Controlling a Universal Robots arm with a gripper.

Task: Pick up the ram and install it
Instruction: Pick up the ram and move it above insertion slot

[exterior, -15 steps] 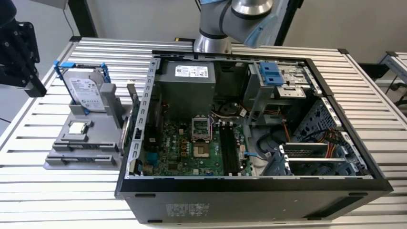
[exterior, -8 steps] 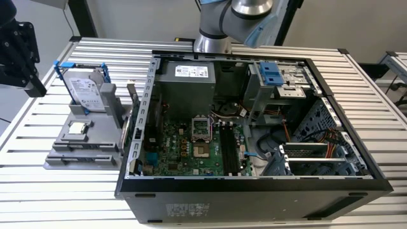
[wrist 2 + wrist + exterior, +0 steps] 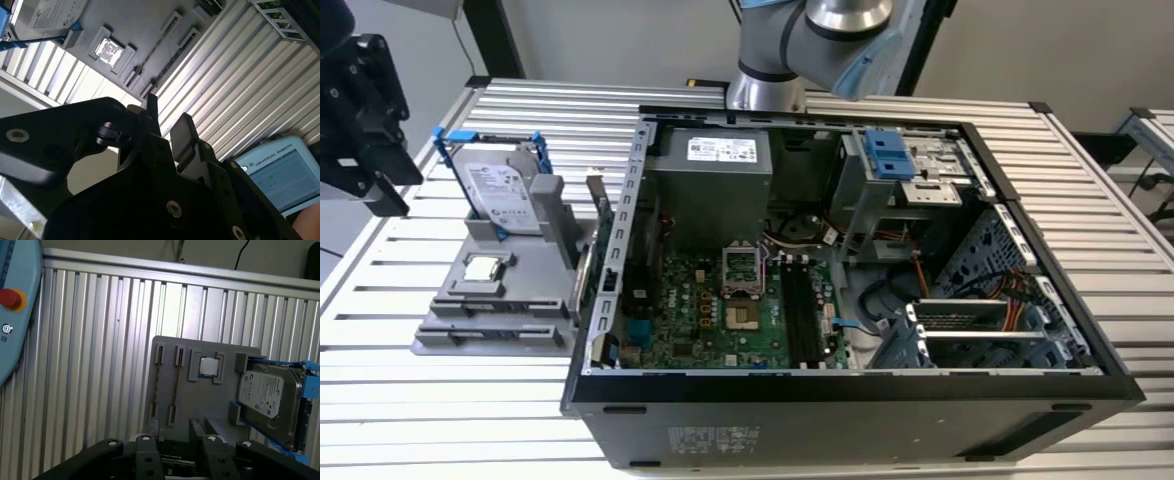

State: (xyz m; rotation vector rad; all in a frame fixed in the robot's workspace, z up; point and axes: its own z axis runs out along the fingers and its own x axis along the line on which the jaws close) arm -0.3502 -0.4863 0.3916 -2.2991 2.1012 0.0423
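Note:
The ram point(image 3: 176, 385) stands on edge as a thin dark stick in a slot of the grey parts holder point(image 3: 200, 405), and a second stick stands in the slot beside it. In the exterior view the holder point(image 3: 454, 335) lies at the left of the open computer case point(image 3: 854, 390), with the ram point(image 3: 500, 311) near its front. My gripper point(image 3: 384, 190) hangs high at the exterior view's far left, apart from the holder. In the second wrist view the gripper point(image 3: 167, 117) is open, with nothing between its black fingers point(image 3: 182, 131).
A silver hard drive point(image 3: 500, 195) in a blue frame and a square processor point(image 3: 483, 268) share the holder. The motherboard's long black slots point(image 3: 798, 310) lie inside the case. A blue teach pendant point(image 3: 280, 170) rests on the ribbed metal table point(image 3: 440, 410).

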